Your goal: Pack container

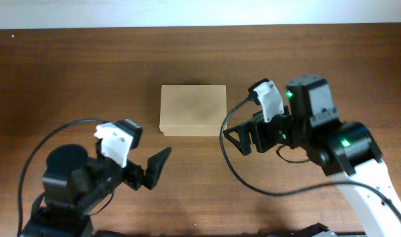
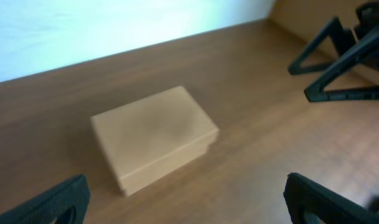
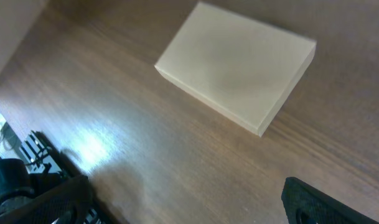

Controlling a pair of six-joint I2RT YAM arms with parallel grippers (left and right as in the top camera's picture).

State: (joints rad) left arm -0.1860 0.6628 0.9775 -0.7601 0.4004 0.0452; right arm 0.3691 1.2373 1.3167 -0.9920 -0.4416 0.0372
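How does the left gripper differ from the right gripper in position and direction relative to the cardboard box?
The left gripper sits off the near-left corner of the cardboard box; the right gripper sits beside its right side, closer to it. The left gripper points diagonally toward the box; the right gripper points sideways at it. Both are open and hold nothing.

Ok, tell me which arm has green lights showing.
The right arm, beside the cardboard box's short edge: three green lights glow on its dark housing. The left arm, below the box's near corner, shows none from overhead.
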